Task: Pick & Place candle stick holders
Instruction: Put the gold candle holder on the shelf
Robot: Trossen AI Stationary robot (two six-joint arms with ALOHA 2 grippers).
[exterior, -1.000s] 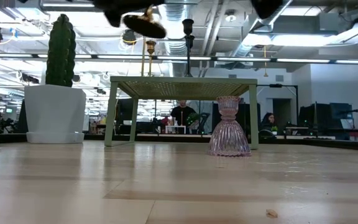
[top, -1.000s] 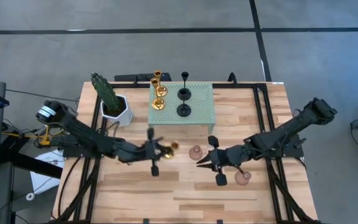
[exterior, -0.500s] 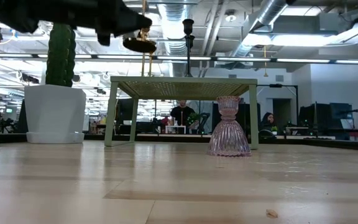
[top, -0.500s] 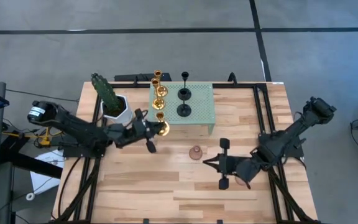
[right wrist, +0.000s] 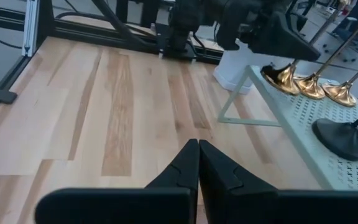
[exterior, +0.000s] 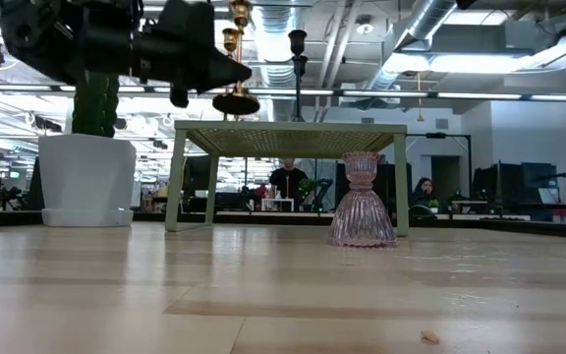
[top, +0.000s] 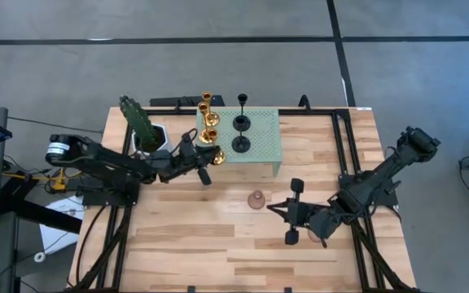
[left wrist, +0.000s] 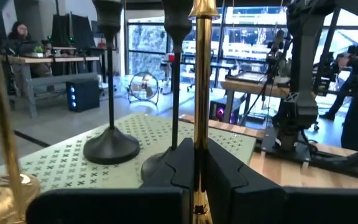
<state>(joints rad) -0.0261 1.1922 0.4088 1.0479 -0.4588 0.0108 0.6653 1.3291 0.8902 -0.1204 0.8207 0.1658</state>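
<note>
left gripper (top: 208, 159) is clamped on the stem of a gold holder (top: 215, 155), held upright at the stand's (top: 260, 142) front-left corner, base just above the top edge. in the left wrist view the 2 fingers (left wrist: 225, 177) pinch the thin gold stem (left wrist: 199, 99) between them, with 2 black holders (left wrist: 111, 144) on the perforated top beyond. low view shows the gold base (exterior: 236, 101) hanging a little above the stand top (exterior: 293, 129), not touching it.

2 more gold holders (top: 208, 122) stand in a row along the stand's left edge, 2 black holders (top: 241, 134) in the middle of it. cactus (top: 137, 118) in a white pot sits left of the stand, just behind the left arm.

right gripper (top: 293, 213) is high over the table (top: 186, 236) at front right, fingers shut together with nothing between them; right wrist view shows the 2 fingertips (right wrist: 188, 163) pressed closed over bare wood. 1 pink holder (top: 256, 198) stands on the table just left of that gripper, apart from it, in front of the stand. it shows as a ribbed pink piece (exterior: 363, 202) upright in the low view. a 2nd pink holder cannot be made out; the right arm covers that spot.
</note>
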